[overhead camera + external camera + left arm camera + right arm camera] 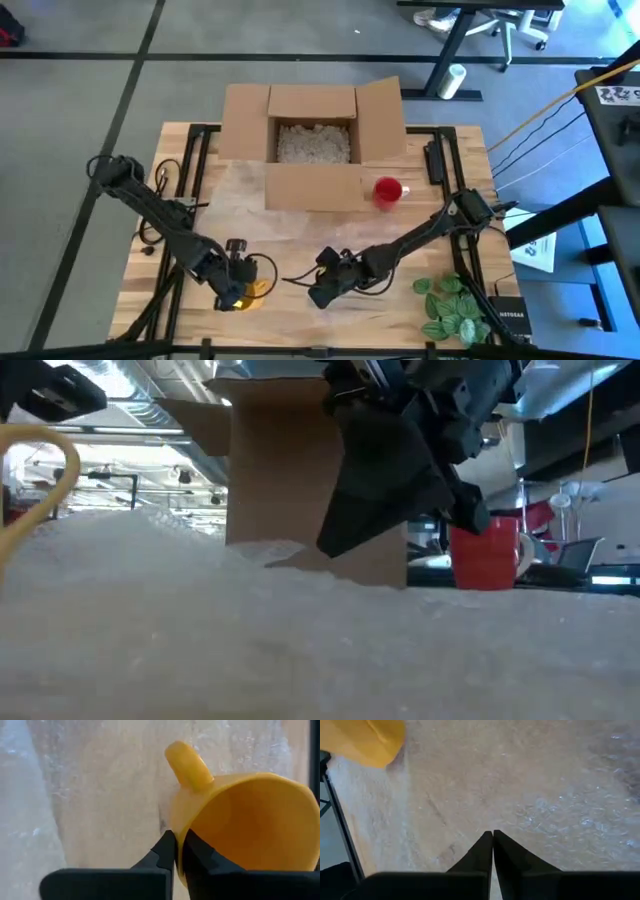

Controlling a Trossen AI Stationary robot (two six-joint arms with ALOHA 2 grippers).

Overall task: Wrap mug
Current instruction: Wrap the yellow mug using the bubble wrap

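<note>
A yellow mug (240, 820) is at the table's front left, over a clear sheet of bubble wrap (560, 810) that covers the wood. My left gripper (234, 287) is shut on the mug. The mug's handle (187, 765) points away from the fingers and its mouth faces the wrist camera. My right gripper (322, 292) is at the front middle, to the mug's right, fingers shut, with its tips (492, 836) over the wrap. The mug (365, 740) also shows at the edge of the right wrist view. My left gripper pinches the mug's rim (181, 837) just below the handle, one finger inside the cup and one outside against the wall. The mug is tilted with its mouth toward the wrist; whether it rests on the wrap I cannot tell. My right gripper's shut fingertips are in the air a little above the bubble wrap.
An open cardboard box (312, 140) filled with packing peanuts stands at the far middle. A red mug (388, 190) stands by its front right corner. Green leaves (452, 305) and a black device (508, 318) lie at the front right.
</note>
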